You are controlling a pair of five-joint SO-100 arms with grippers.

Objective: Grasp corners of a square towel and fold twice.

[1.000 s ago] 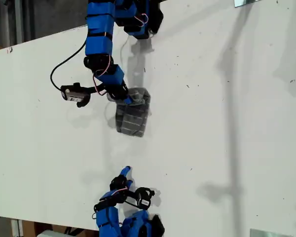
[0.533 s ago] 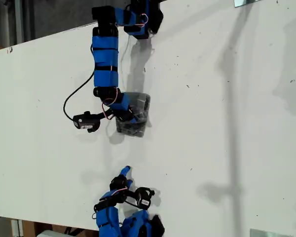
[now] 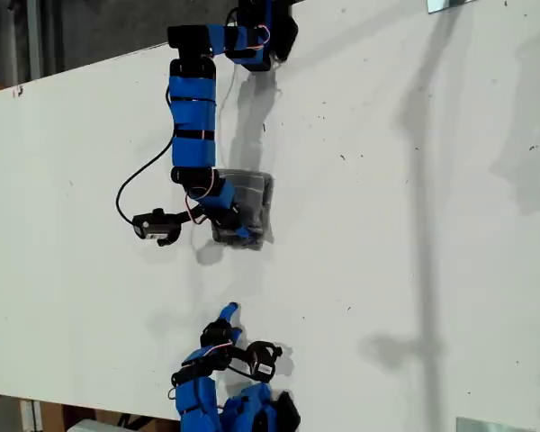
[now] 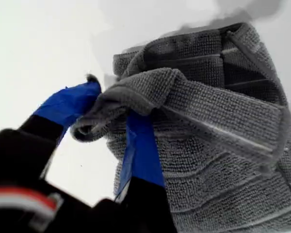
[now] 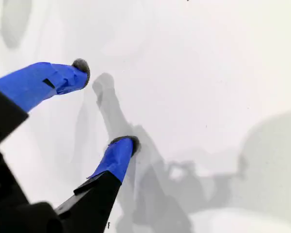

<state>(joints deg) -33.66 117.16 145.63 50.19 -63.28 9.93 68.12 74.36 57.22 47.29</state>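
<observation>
My second gripper, fingers apart, hangs over the bare white table near the exterior view's bottom edge. Farther off, my first gripper is clamped on a fold of the towel, which lies bunched near the table's middle.

White table with faint dark specks, folded grey striped towel lying on it

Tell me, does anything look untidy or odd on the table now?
Yes. The towel is a lumpy, uneven bundle, not a flat fold: one edge is bunched and lifted where my first gripper pinches it. My second gripper is open over bare table.
</observation>
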